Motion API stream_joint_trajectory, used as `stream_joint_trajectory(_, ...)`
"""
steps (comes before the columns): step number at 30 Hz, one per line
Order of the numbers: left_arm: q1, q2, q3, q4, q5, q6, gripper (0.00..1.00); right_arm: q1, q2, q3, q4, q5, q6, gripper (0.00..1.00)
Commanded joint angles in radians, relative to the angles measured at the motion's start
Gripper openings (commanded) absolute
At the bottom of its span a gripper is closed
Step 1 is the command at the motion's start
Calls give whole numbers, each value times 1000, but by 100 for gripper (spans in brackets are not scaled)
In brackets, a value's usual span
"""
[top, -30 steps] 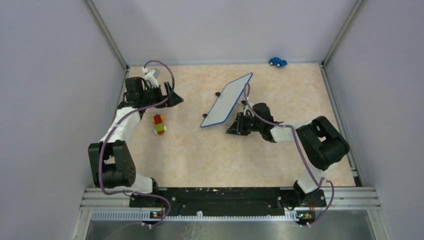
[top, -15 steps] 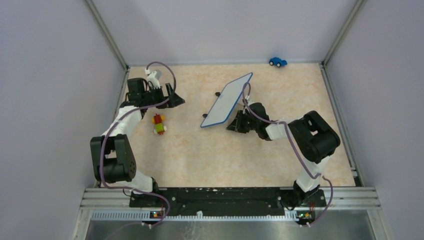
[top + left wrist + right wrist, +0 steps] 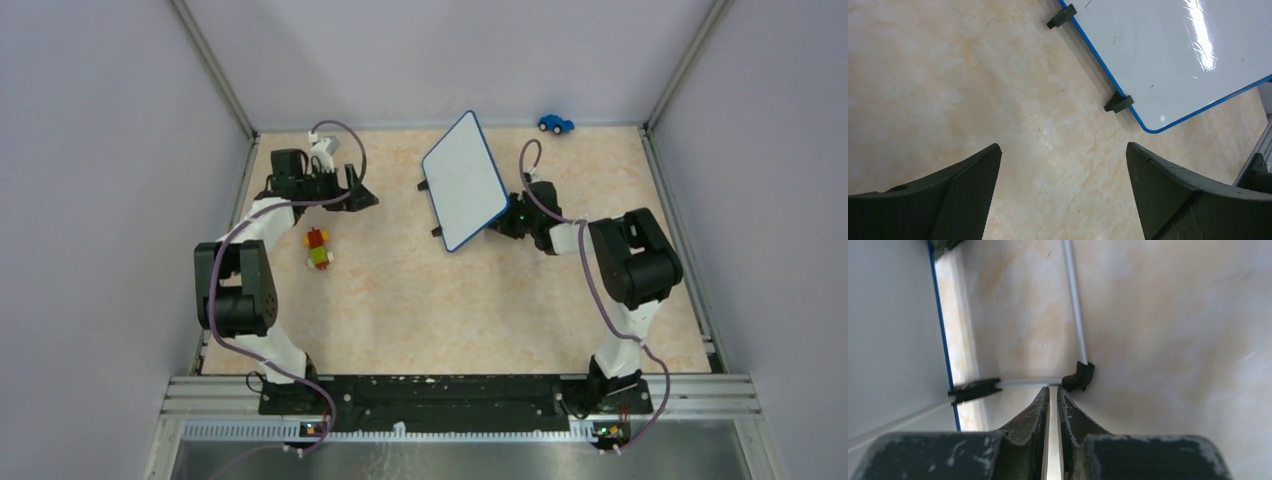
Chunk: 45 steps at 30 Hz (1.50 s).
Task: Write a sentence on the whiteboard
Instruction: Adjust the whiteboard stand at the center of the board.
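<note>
The right gripper [image 3: 1052,388] is holding its 2 fingers almost together, tips against a thin white rod [image 3: 1020,382] behind the whiteboard [image 3: 463,180]. Whether they are truly pinching it is hard to tell. The whiteboard is tilting up toward the table's [image 3: 923,75] back middle, its face cut off in the left wrist view. The left gripper [image 3: 1063,146] is hanging wide apart above the table.

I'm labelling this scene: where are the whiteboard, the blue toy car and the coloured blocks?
whiteboard [image 3: 463,178]: top view, centre of white face.
blue toy car [image 3: 555,123]: top view, its body.
coloured blocks [image 3: 318,249]: top view, middle block.
</note>
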Motion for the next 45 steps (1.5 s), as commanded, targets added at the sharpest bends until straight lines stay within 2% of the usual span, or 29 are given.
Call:
stream_joint_trajectory(1,-52,84,100,54,29,96,94,-53,59,113,-24,7,-56,9)
stream_joint_trajectory(5,-112,212,248,-8,12,263,80,-70,73,151,-23,-56,-72,8)
stream_joint_trajectory(11,-183,377,497,-186,-84,459,76,-145,-10,121,-31,-130,-68,10)
stream_joint_trajectory(16,-228,441,544,-162,-121,494,75,-212,-122,77,-86,-193,-100,13)
stream_joint_trajectory(23,-269,528,612,-164,-108,518,79,-277,-270,25,-171,-266,-153,15)
stream_joint_trajectory(29,-293,603,694,-184,-125,548,76,-299,-379,-17,-219,-292,-185,16)
stream_joint_trajectory(35,-324,617,707,-215,-127,580,72,-321,-460,-22,-276,-317,-194,17)
stream_joint_trajectory(45,-385,502,547,-209,-105,575,61,-453,-519,16,-389,-396,-212,20)
